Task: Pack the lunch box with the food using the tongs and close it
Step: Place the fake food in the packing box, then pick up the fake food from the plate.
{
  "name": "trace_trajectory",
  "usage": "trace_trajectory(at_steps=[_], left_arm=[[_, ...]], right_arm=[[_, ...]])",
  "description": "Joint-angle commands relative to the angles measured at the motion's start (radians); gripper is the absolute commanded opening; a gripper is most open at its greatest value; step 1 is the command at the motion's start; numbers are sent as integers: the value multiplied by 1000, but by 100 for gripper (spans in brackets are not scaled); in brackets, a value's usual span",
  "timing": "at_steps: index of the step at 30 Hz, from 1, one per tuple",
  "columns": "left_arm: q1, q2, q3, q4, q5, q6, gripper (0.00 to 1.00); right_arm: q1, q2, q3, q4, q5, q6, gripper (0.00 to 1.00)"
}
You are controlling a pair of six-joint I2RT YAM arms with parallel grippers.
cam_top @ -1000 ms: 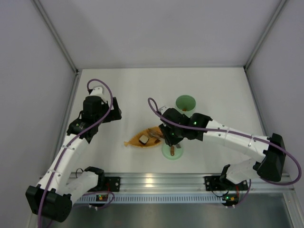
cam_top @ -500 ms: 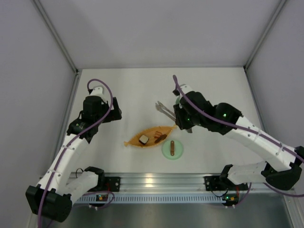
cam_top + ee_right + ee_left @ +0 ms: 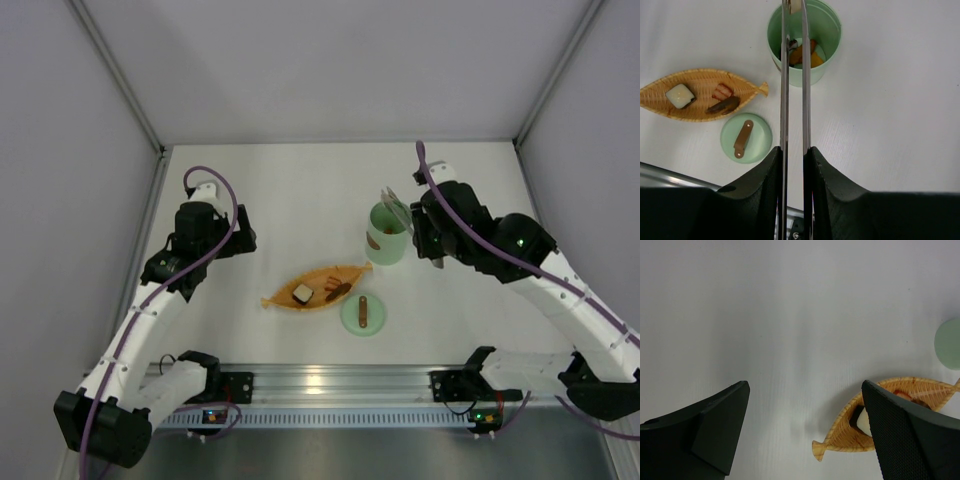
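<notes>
I count one lunch box [image 3: 827,30], one lid [image 3: 760,135], one pair of tongs [image 3: 784,90] and one orange dish [image 3: 660,97]. The dish holds three pieces of food: a white-and-dark one [image 3: 680,95], a striped one [image 3: 722,91] and a dark brown one [image 3: 724,105].

My right hand [image 3: 793,152] is squeezed tight on the tongs, pressing their two arms almost together. The arm is stretched forward. The tong tips reach ahead of the hand, over the open lunch box. The lid lies flat on the bench [image 3: 900,100], left of my fingers and just beside the dish.

My left hand [image 3: 804,390] is spread wide and empty, with the dish ahead on its right.

The right wrist view and the top view both look inside the lunch box, where orange food [image 3: 807,55] lies. The top view alone shows both arms.
</notes>
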Motion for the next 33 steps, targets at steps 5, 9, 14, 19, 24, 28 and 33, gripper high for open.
trace_trajectory(at_steps=[5,9,14,19,24,28,33], left_arm=[[3,6,18,25,9,8,99],[3,6,18,23,9,8,99],[3,5,18,23,9,8,99],[3,6,17,25,10,6,99],[3,6,18,25,12,6,99],[3,6,17,25,10,6,99],[3,8,17,25,7,8,99]], right_arm=[[-17,-52,-24,-36,29,4,27],[-17,-54,-29,-42,25,7,32],[-17,-54,-29,-42,18,5,36],[-17,-52,-12,-44,-1,-4,40],[-17,-19,33,-18,-107,-22,39],[-5,12,54,10,-202,-30,37],[68,57,96,24,-215,-13,37]])
